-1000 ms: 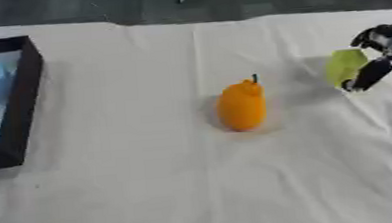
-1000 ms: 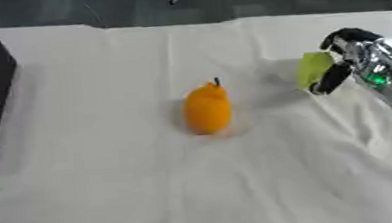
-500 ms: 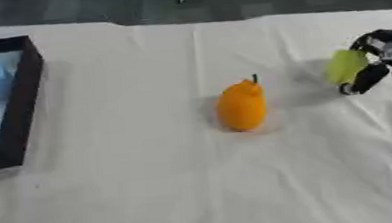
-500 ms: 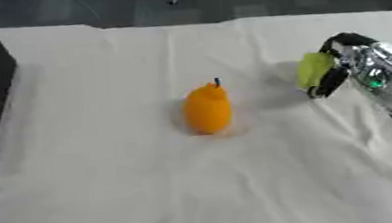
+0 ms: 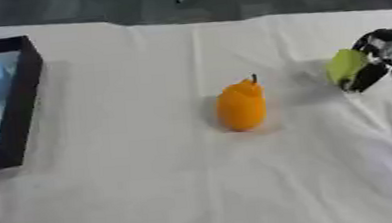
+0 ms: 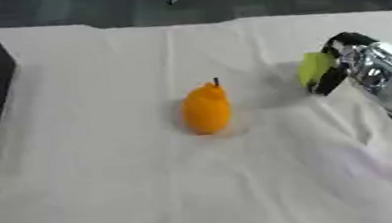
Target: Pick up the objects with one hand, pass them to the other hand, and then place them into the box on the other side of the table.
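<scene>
Your white table (image 5: pixel 153 187) looks almost the same as a moment ago. The dark box (image 5: pixel 19 97) sits at the far left edge, and it is where things must end up. The orange pear (image 5: pixel 241 106) stands in the middle and has not moved. Your right hand (image 6: pixel 353 63) is at the right, fingers curled round a small green thing (image 6: pixel 314 68), and it has hardly shifted. So the pass has not started, and your left hand is out of sight
</scene>
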`<action>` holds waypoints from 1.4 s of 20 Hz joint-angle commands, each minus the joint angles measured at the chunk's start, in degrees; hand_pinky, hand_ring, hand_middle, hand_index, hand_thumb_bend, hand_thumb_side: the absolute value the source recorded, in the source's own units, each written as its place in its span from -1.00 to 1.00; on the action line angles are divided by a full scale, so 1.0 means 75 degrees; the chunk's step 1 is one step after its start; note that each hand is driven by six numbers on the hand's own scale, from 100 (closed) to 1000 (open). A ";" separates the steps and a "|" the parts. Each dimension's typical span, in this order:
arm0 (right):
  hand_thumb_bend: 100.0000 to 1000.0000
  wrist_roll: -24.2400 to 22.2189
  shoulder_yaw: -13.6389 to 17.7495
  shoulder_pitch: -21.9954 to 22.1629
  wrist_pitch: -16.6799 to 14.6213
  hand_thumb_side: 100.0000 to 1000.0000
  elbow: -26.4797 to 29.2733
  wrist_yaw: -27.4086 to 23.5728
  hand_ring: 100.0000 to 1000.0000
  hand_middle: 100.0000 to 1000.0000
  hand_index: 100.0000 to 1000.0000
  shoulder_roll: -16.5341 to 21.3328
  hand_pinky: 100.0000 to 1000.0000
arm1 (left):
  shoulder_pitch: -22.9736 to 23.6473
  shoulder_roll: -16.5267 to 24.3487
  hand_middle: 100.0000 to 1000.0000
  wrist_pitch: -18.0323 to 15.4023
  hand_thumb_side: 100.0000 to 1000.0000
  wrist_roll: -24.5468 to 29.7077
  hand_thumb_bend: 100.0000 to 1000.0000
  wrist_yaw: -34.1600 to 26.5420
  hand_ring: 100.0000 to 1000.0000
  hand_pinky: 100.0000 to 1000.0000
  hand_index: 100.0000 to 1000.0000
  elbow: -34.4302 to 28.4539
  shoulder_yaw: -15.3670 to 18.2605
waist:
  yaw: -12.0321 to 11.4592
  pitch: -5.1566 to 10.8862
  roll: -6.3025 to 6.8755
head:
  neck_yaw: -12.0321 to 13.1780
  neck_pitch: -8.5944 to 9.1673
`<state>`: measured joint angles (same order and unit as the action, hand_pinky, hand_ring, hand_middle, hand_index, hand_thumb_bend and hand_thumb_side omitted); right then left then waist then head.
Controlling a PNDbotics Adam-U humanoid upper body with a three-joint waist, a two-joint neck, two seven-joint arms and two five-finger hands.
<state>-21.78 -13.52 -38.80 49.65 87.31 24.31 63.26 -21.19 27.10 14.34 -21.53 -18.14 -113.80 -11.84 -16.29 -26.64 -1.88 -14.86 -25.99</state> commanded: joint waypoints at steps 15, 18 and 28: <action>-0.85 0.0359 0.0128 -0.0157 0.0309 -1.00 0.0113 -0.0078 0.66 0.29 0.36 0.0219 0.74 | 0.0012 0.0123 0.70 0.0002 0.70 0.0006 -1.00 -0.0035 0.66 1.00 0.44 -0.0105 0.0115 | 0.0150 0.0241 0.0012 | 0.0010 -0.0043; -0.87 0.0442 0.0104 -0.0228 0.0309 -1.00 0.0197 -0.0063 0.65 0.28 0.35 0.0179 0.74 | 0.0031 0.0137 0.70 0.0003 0.69 0.0016 -1.00 -0.0047 0.66 1.00 0.45 -0.0105 0.0115 | 0.0214 0.0298 0.0045 | -0.0008 -0.0102; -1.00 0.0662 0.0011 -0.0577 0.0309 -1.00 0.0541 0.0167 0.57 0.23 0.30 -0.0097 0.68 | 0.0072 0.0243 0.70 -0.0027 0.61 0.0034 -1.00 -0.0112 0.66 1.00 0.45 -0.0105 0.0161 | 0.0515 0.0595 0.0155 | -0.0024 -0.0345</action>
<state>-16.70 -13.96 -42.23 51.38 90.19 24.97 61.38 -20.49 27.24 14.31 -21.39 -18.65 -113.80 -11.39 -12.23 -25.77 -1.48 -14.84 -28.27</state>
